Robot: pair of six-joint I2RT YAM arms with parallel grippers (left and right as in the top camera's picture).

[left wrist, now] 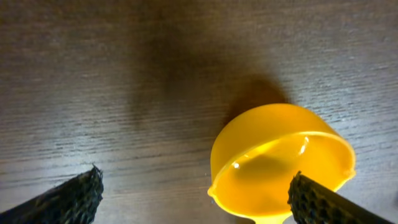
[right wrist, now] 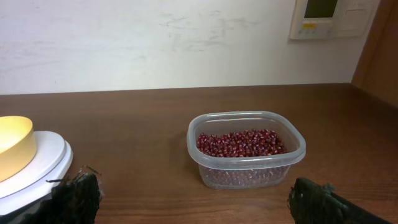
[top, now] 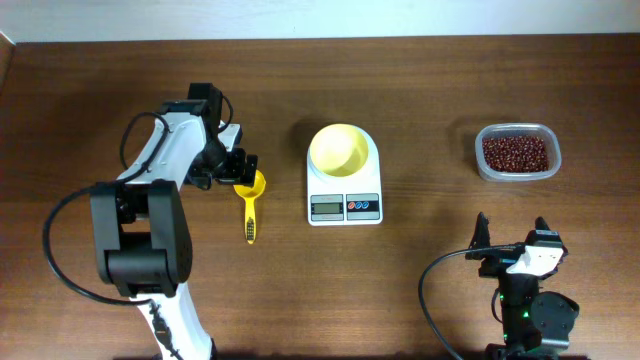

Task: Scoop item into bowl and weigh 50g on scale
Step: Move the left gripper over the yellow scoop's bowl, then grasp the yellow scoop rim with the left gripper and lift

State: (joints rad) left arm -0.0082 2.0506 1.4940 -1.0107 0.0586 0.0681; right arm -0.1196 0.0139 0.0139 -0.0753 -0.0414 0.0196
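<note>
The pale yellow bowl (top: pixel 339 149) sits empty on the white scale (top: pixel 344 190) at mid table; both show at the left of the right wrist view, bowl (right wrist: pixel 13 147) on scale (right wrist: pixel 43 163). Red beans (top: pixel 515 152) fill a clear plastic container (top: pixel 517 172) at the far right, also in the right wrist view (right wrist: pixel 241 144). A yellow scoop (top: pixel 250 205) lies on the table left of the scale. My left gripper (top: pixel 236 167) is open just above the scoop's cup (left wrist: pixel 283 165), not holding it. My right gripper (top: pixel 511 233) is open and empty near the front edge.
The dark wooden table (top: pixel 420 80) carries nothing else. A white wall and a wall-mounted panel (right wrist: pixel 326 17) stand behind the table in the right wrist view. Cables trail from both arm bases at the front.
</note>
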